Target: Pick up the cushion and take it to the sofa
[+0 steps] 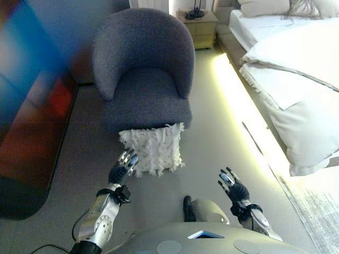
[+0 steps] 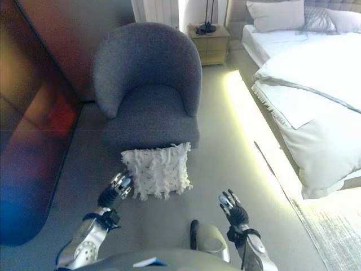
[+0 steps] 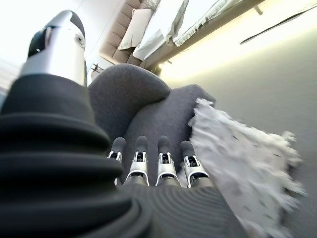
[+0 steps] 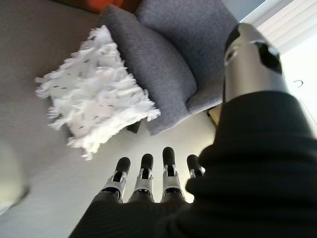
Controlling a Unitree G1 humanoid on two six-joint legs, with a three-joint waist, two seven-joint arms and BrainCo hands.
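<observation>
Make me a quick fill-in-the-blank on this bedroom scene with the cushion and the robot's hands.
1. The white cushion leans against the front of the grey ____.
2. The hand nearest the cushion is the ____ hand.
3. The right hand holds ____.
4. The nightstand stands between the armchair and the ____.

Missing words: armchair; left; nothing; bed

Right hand, fingers straight, apart from cushion against armchair.
</observation>
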